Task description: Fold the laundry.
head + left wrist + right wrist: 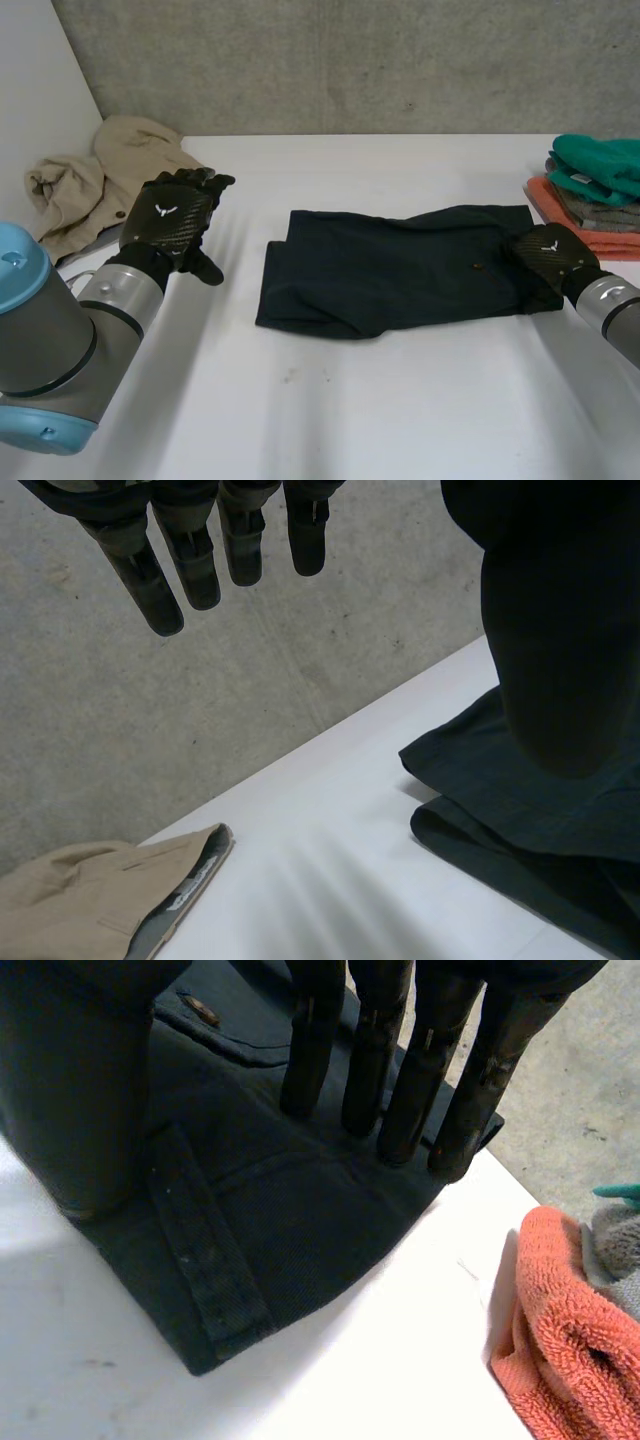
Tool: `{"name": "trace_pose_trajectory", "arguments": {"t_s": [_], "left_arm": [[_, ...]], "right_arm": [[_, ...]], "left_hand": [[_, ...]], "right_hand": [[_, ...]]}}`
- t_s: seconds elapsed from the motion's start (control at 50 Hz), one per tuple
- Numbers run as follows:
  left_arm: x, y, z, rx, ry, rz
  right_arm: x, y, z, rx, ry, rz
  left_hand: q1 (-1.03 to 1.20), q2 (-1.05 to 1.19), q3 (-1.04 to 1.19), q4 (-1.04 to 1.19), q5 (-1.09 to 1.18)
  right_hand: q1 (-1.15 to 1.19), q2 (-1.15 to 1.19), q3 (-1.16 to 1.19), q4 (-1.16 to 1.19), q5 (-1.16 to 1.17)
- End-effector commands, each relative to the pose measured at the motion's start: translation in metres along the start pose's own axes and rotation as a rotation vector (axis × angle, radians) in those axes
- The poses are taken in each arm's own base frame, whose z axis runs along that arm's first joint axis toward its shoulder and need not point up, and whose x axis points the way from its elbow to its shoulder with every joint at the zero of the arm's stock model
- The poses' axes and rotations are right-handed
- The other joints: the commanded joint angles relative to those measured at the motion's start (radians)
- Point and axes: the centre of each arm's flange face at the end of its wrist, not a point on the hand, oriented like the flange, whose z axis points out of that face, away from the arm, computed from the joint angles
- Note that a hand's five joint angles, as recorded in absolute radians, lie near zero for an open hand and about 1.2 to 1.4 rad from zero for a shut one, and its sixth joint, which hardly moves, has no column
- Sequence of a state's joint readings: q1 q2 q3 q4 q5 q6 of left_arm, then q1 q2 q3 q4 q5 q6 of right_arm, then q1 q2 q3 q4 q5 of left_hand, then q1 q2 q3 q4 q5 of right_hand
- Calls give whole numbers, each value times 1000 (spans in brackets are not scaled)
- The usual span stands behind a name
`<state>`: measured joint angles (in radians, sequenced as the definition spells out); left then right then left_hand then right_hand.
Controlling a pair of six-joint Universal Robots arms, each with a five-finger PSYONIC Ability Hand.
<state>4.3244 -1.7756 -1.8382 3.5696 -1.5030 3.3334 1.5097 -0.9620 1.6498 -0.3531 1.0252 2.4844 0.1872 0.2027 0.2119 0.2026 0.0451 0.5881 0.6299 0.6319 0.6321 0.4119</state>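
Dark navy garment, folded flat, lies mid-table w/ its long side running left to right. The right hand sits on its right end: fingers straight, tips down on the fabric, thumb on it too, nothing pinched. The left hand hangs above the table, well left of the garment, fingers straight & spread, holding nothing. Beige garment is bunched in the far left corner. Towel stack, teal over grey over orange, is just right of the right hand.
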Motion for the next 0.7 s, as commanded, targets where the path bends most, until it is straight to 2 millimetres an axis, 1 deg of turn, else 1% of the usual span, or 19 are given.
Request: {"name": "trace_pose_trajectory", "arguments": {"t_s": [0.02,0.06,0.14,0.22,0.24,0.3,0.32,0.38,0.4,0.42,0.44,0.48,0.5,0.56,0.58,0.6,0.64,0.66,0.7], "left_arm": [[1,1,-1,-3,3,0],[1,1,-1,-5,2,0],[1,1,-1,-3,0,0],[0,0,-1,0,0,0],[0,-1,-1,1,-2,0],[-1,-2,-1,7,-5,0],[-1,-3,-1,8,-5,0],[-4,-5,-1,14,-15,1],[-5,-6,-1,18,-19,2],[-6,-7,-1,22,-23,3],[-8,-11,-2,30,-28,3],[-11,-12,-2,33,-35,3],[-12,-12,-3,31,-39,3],[-18,-12,-4,26,-57,1],[-19,-13,-4,27,-60,1],[-22,-14,-6,27,-66,1],[-22,-13,-7,24,-67,1],[-22,-13,-7,22,-69,1],[-24,-11,-8,15,-73,0]], "right_arm": [[4,3,12,9,3,-7],[5,0,13,17,6,-13],[6,-6,13,35,9,-31],[-2,-36,15,108,-11,-87],[-10,-55,15,154,-29,-124],[-24,-79,15,217,-60,-189],[-34,-92,16,255,-77,-237],[-48,-111,16,312,-93,-318],[-63,-127,15,369,-113,-382],[-71,-136,14,399,-126,-410],[-88,-152,12,460,-157,-459],[-109,-168,8,528,-199,-503],[-128,-177,5,580,-254,-526],[-161,-178,3,616,-363,-524],[-184,-176,1,628,-438,-518],[-197,-173,0,628,-478,-513],[-215,-169,-3,623,-532,-507],[-231,-164,-5,614,-575,-505],[-241,-157,-4,603,-603,-503]], "left_hand": [[-6,-21,-31,-21,-38],[-6,-21,-31,-21,-38],[-6,-21,-31,-21,-38],[-6,-21,-31,-21,-38],[-6,-21,-31,-21,-38],[-6,-21,-31,-21,-38],[-6,-21,-31,-21,-38],[-6,-21,-31,-21,-38],[-6,-21,-31,-21,-38],[-6,-21,-31,-21,-38],[-6,-21,-31,-21,-38],[-6,-21,-31,-21,-38],[-6,-21,-31,-21,-38],[-6,-21,-31,-21,-38],[-6,-21,-31,-21,-38],[-6,-21,-31,-21,-38],[-6,-21,-31,-21,-38],[-6,-21,-31,-21,-38],[-9,-24,-34,-24,-41]], "right_hand": [[596,554,552,552,598],[807,765,763,763,809],[808,766,764,764,810],[808,766,764,764,810],[808,766,764,764,810],[808,766,764,764,810],[808,766,764,764,810],[808,766,764,764,810],[808,766,764,764,810],[808,766,764,764,810],[808,766,764,764,810],[808,766,764,764,810],[808,766,764,764,810],[808,766,764,764,810],[808,766,764,764,810],[808,766,764,764,810],[808,766,764,764,810],[808,766,764,764,810],[808,766,764,764,810]]}}
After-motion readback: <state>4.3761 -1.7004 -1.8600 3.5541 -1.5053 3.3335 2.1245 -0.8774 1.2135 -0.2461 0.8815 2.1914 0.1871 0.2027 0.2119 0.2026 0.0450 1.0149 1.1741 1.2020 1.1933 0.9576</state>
